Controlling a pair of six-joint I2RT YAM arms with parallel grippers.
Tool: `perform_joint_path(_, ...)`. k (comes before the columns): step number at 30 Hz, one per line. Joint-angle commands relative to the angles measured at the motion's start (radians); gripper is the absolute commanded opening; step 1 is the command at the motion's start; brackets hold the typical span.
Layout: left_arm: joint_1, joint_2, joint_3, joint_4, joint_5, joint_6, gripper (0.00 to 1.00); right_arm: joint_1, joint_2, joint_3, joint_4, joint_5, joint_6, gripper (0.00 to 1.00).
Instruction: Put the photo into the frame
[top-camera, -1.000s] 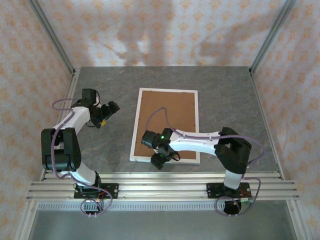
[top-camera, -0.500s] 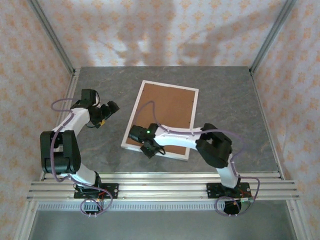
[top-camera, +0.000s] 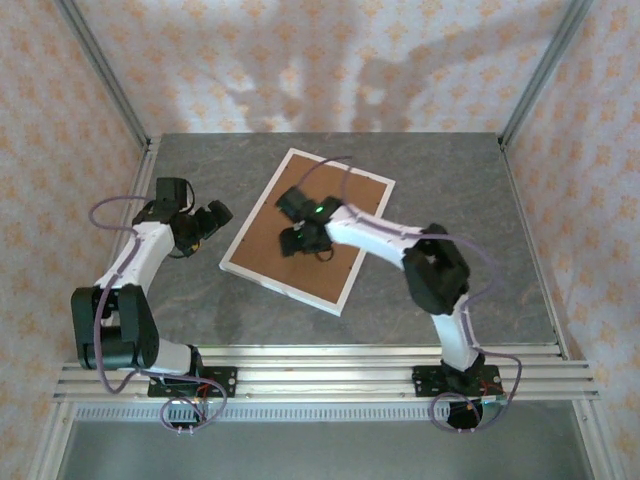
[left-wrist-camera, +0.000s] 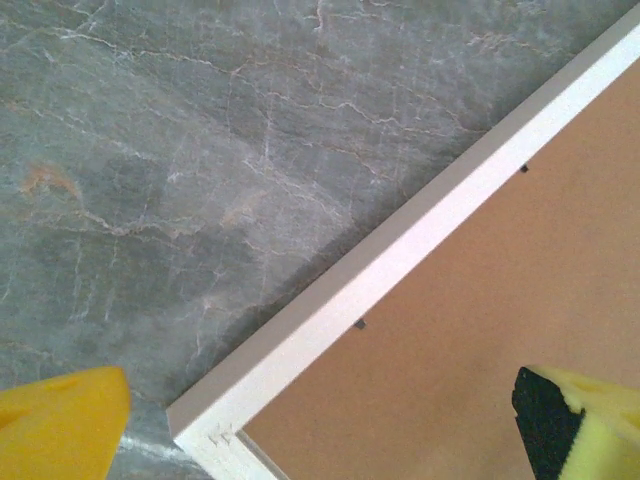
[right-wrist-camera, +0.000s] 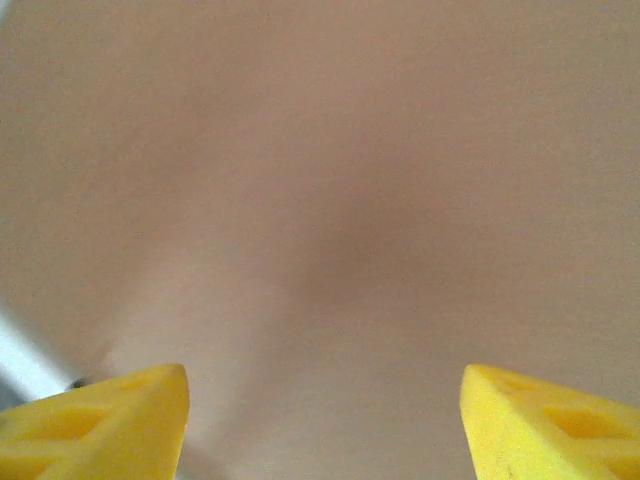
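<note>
Grey marbled counter carries the work, with patterned walls behind. Your right gripper hangs spread wide with nothing between its fingers. Directly under it lies the frame, back upward and skewed on the counter, its brown backing board facing up. In the right wrist view the board is near enough to blur, and you cannot tell whether the fingertips touch it. Your left gripper is also spread and empty, with the frame just to its right and one corner of the white border below its fingers.

Expect the frame to be stiff and fairly light, so it will likely slide or pivot on this smooth stone at a small push. The thin border is your only real hold, so pinch across it midway along a long side, or pin it flat. The board offers no edge from above. Small dark tabs on the inner rim probably retain it. Any glazing underneath would be fragile, so handle gently.
</note>
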Motion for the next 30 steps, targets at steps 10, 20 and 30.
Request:
perform_joint_path(10,-0.274,-0.318,-0.259,-0.049,-0.258,-0.26,1.0,-0.428,-0.082,-0.095,0.008,0.077,0.264,0.76)
perform_joint_path(20,-0.3,-0.27,-0.365,0.181,-0.143,-0.38,1.0,-0.546,0.104,0.049,0.066,0.05,0.29,0.69)
perform_joint_path(30,-0.305,-0.157,-0.388,0.361,-0.11,-0.39,1.0,-0.567,0.215,0.13,0.087,0.014,0.293,0.52)
